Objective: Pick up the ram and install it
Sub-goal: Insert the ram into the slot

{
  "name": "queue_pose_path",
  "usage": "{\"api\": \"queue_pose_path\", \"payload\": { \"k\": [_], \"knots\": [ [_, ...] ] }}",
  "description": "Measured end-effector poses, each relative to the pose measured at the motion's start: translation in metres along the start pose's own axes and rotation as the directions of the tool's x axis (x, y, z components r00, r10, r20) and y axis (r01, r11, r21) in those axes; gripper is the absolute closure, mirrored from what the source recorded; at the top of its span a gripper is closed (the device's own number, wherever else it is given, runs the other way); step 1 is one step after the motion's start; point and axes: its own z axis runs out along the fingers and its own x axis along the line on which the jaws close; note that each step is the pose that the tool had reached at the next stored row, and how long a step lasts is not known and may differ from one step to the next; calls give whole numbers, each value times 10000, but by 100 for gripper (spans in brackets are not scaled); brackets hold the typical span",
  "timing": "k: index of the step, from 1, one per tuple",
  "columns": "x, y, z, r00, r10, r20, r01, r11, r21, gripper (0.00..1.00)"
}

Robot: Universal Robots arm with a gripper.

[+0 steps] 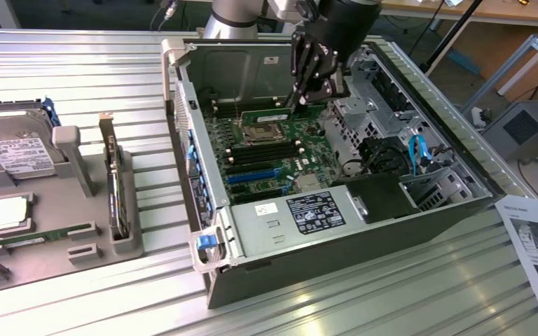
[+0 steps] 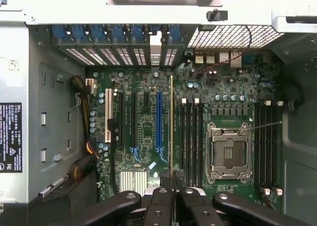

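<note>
Gripper clamped tight on the ram, which hangs edge-on over the motherboard inside the open computer case, its line running just beside the black memory slots.

A ribbed aluminium tabletop spans the exterior view and shines with pale glare along its lower edge, while at the upper right a light wooden bench stands over dark floor beside a grey metal frame.
</note>
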Motion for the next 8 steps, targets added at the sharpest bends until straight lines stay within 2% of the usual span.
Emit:
{"api": "queue_pose_path", "payload": {
  "k": [8],
  "knots": [
    [1, -5, 113, 10000, 0, 0, 0, 10000, 0, 88]
  ]
}}
